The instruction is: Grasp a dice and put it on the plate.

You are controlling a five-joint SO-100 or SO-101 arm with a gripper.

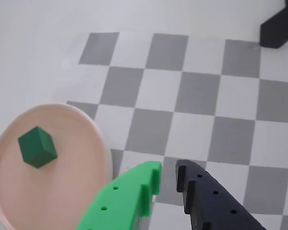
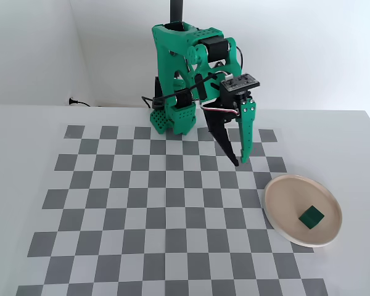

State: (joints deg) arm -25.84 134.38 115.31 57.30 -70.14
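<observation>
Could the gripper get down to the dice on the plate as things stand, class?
Probably yes. The dice lies alone on the plate, nothing over or beside it. The gripper hangs above the checkered mat, away from the plate, with its fingers slightly apart and holding nothing. Whether the arm stretches that far is unclear.

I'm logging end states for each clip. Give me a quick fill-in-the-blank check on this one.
1. The dice lies on the ____.
2. The gripper holds ____.
3. In the fixed view, the plate sits to the ____ of the gripper.
4. The mat under the plate has a ____ pattern.

Missing words: plate; nothing; right; checkered
</observation>
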